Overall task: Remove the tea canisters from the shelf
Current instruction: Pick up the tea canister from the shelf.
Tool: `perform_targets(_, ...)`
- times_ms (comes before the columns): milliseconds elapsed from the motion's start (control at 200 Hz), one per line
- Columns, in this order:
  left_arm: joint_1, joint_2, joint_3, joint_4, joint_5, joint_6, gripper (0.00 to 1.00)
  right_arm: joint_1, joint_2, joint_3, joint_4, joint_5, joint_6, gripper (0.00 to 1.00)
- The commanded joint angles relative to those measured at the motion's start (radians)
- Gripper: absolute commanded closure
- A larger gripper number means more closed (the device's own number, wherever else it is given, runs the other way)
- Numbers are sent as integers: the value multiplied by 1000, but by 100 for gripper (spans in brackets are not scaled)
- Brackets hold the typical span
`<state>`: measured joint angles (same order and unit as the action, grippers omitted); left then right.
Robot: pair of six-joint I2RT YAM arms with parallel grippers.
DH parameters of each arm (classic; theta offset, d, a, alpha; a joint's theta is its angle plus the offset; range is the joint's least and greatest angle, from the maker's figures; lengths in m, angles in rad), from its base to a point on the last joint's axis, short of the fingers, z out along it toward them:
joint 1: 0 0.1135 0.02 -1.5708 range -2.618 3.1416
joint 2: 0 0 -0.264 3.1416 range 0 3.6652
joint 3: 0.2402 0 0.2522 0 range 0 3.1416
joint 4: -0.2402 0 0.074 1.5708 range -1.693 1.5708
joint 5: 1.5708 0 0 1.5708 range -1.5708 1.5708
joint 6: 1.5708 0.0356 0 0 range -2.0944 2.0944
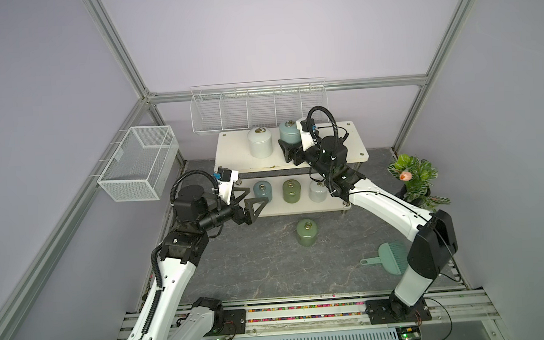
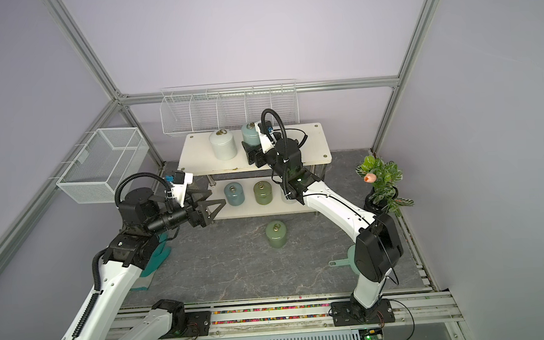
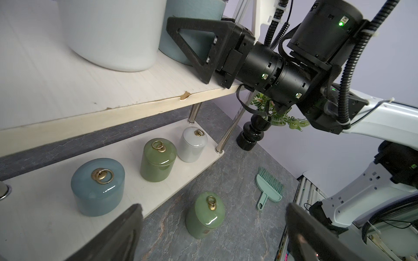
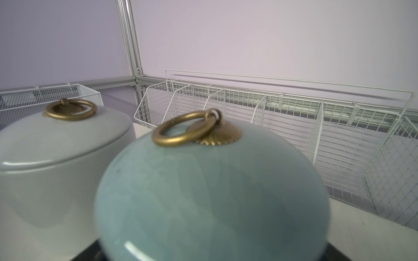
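— Where do we stand with the right gripper (image 1: 287,148)?

— It is at the top board of the shelf (image 1: 352,141), fingers either side of the big blue jar (image 1: 289,131), low on its body. In the left wrist view the one finger we can see lies flat against the jar's wall, so we read it as a hold.

— And the jar's axis?

— Upright, ring on top. We come at it level from the board's front edge, so the way out is back toward us. The big white jar (image 1: 260,142) stands just beside it on our left, and we should steer away from that side.

— The left gripper (image 1: 255,195)?

— Spread wide, holding nothing, at the left end of the lower board. The small blue jar (image 1: 263,192) stands upright well below its fingers, off to the left of the gap. This arm is much the nearer. The top board overhangs, so we would go in level.

— What else is left?

— A green jar (image 1: 291,191) and a small white jar (image 1: 318,190) further along that board. A second green jar (image 1: 307,233) already stands on the table (image 1: 237,268).
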<state>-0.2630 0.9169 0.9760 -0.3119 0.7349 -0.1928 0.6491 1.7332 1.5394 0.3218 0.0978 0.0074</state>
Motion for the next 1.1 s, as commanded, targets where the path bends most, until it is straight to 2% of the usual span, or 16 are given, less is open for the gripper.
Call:
perform_targets(0, 1, 6, 12, 1, 18, 23, 1, -5, 29, 13, 8, 20, 12, 11)
perform_targets(230, 0, 7, 12, -1, 17, 25, 1, -2, 34, 16, 11, 21, 11, 11)
perform_targets(515, 0, 9, 12, -3, 16, 26, 1, 0, 28, 5, 2, 2, -3, 0)
perform_targets(1095, -1, 6, 11, -3, 13, 26, 1, 6, 34, 4, -12, -19, -16, 20)
